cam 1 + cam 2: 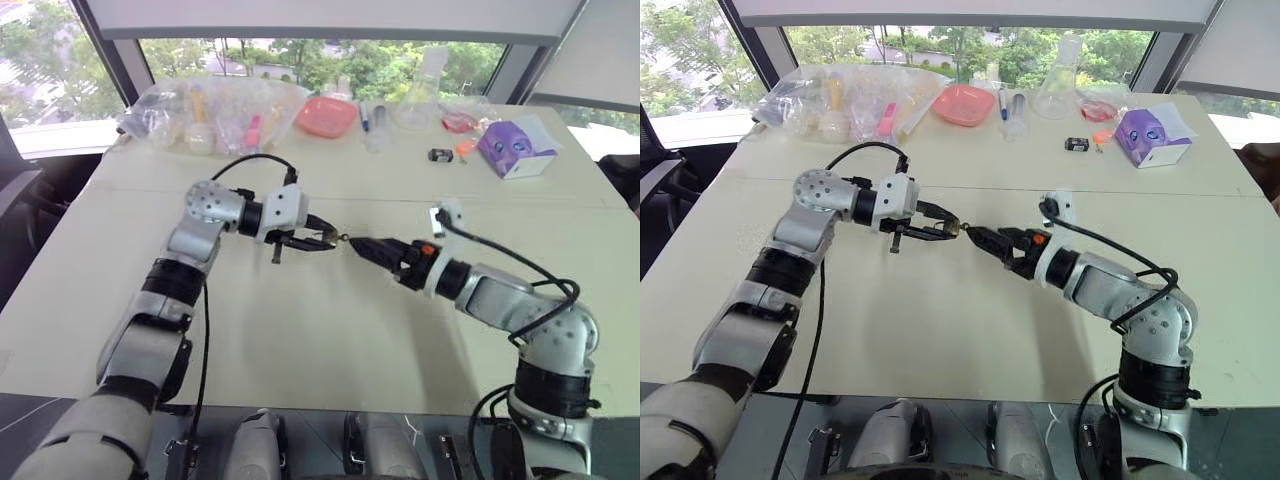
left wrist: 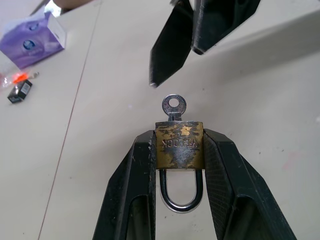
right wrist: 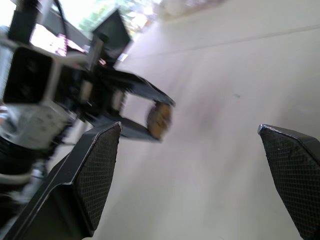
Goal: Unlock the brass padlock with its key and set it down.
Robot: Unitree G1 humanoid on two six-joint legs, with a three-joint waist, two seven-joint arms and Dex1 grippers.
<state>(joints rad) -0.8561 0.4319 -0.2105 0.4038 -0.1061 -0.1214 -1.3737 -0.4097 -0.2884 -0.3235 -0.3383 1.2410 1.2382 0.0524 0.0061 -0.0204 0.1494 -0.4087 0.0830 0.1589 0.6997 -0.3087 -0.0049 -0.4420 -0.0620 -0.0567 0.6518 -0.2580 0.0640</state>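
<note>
We've got the brass padlock (image 2: 180,146) clamped in the left gripper (image 2: 180,150) up off the table (image 1: 330,340), key (image 2: 173,106) poking toward the right gripper (image 1: 362,249), whose jaws are wide apart, probably so it can grab and twist.

We see the brass padlock (image 2: 179,145): dull yellow-brass body with dark tarnish blotches, silvery shackle, silvery key (image 2: 173,106) in it. Left gripper (image 2: 180,165) fingers are black with fine cross-hatch pads; right gripper (image 3: 192,175) has the same black diamond-grid texture. Arms are white and grey with black cables. Table (image 1: 330,330) is pale cream. On its far side: a coral-pink tray (image 1: 326,116), a purple and white box (image 1: 514,147), a small black gadget (image 1: 440,155), and an orange bit beside it.
</note>
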